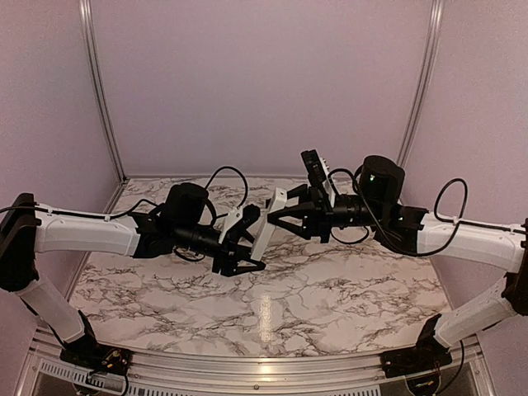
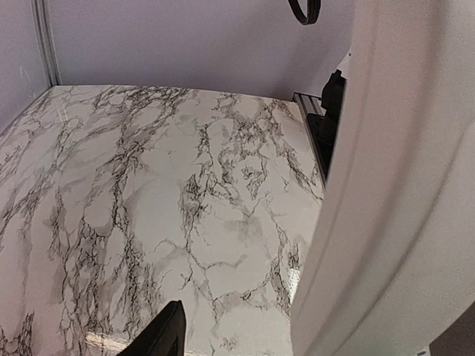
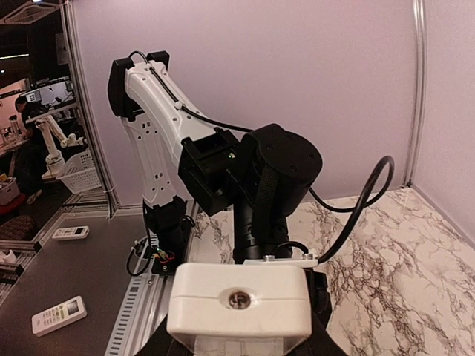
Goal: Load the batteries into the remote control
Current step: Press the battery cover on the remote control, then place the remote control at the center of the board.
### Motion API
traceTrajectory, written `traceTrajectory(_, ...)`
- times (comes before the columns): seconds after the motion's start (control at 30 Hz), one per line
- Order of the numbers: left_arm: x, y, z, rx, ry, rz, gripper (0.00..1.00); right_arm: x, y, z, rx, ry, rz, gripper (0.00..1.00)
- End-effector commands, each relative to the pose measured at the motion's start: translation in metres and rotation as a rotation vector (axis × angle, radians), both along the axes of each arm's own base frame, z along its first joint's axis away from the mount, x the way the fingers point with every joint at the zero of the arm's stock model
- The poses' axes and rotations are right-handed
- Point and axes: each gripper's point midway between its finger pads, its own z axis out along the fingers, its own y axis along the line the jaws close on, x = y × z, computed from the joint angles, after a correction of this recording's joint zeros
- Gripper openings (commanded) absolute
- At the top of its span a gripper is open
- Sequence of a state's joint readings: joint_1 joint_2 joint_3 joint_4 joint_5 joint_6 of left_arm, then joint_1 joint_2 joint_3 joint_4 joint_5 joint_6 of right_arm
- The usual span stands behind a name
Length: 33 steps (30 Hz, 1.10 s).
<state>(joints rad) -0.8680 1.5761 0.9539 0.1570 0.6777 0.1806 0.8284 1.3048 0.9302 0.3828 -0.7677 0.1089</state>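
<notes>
While remote control [image 1: 266,229] hangs tilted between left tool [image 1: 246,246] and right tool [image 1: 277,217], both grips unclear.

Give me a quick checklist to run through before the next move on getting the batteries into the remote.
1. Remote control lifted off the marble table: ok.
2. Right fingers gripping the remote control: ok, they flank its end in the right wrist view.
3. Left fingers closed on it: not ok, table shows between the visible finger and the remote control.
4. Batteries located: not ok, none shows in any view.
5. Battery compartment open and facing the left arm: cannot tell.
</notes>
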Motion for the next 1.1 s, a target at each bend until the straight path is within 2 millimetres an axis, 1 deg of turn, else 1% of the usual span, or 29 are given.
traceTrajectory(0.0, -0.001, -0.008, 0.041, -0.1, -0.038, -0.025, 0.56, -0.01, 0.009, 0.005, 0.017, 0.002, 0.066, 0.0)
traceTrajectory(0.17, 0.002, -0.008, 0.046, -0.102, -0.054, -0.012, 0.56, -0.013, 0.013, -0.005, -0.013, 0.03, 0.099, 0.0)
traceTrajectory(0.33, -0.002, -0.006, 0.049, -0.113, -0.05, -0.022, 0.57, -0.007, 0.016, -0.016, -0.066, 0.036, 0.078, 0.0)
traceTrajectory(0.37, -0.002, -0.004, 0.048, -0.112, -0.047, -0.012, 0.58, -0.006, 0.016, -0.015, -0.073, 0.03, 0.067, 0.0)
traceTrajectory(0.4, 0.001, -0.001, 0.046, -0.108, -0.043, 0.009, 0.59, -0.003, 0.015, -0.015, -0.084, 0.021, 0.049, 0.0)
traceTrajectory(0.47, 0.013, 0.011, 0.044, -0.086, -0.049, 0.084, 0.61, 0.003, 0.012, -0.013, -0.112, 0.0, 0.005, 0.0)
traceTrajectory(0.6, 0.039, 0.044, 0.047, -0.067, -0.045, 0.263, 0.69, 0.019, -0.001, -0.022, -0.208, 0.013, -0.107, 0.0)
traceTrajectory(0.67, 0.051, 0.06, 0.046, -0.056, -0.038, 0.369, 0.72, 0.028, -0.007, -0.032, -0.272, 0.042, -0.167, 0.0)
traceTrajectory(0.7, 0.058, 0.067, 0.046, -0.056, -0.032, 0.425, 0.75, 0.032, -0.009, -0.037, -0.3, 0.055, -0.193, 0.0)
traceTrajectory(0.77, 0.073, 0.082, 0.048, -0.059, -0.011, 0.538, 0.85, 0.041, -0.013, -0.051, -0.365, 0.084, -0.241, 0.0)
traceTrajectory(0.87, 0.093, 0.104, 0.055, -0.087, 0.029, 0.707, 0.98, 0.049, -0.016, -0.079, -0.5, 0.146, -0.279, 0.0)
traceTrajectory(0.97, 0.113, 0.127, 0.059, -0.108, 0.073, 0.861, 0.99, 0.059, -0.015, -0.111, -0.638, 0.209, -0.305, 0.0)
traceTrajectory(1.07, 0.126, 0.143, 0.058, -0.116, 0.109, 0.956, 0.99, 0.067, -0.014, -0.14, -0.77, 0.253, -0.325, 0.0)
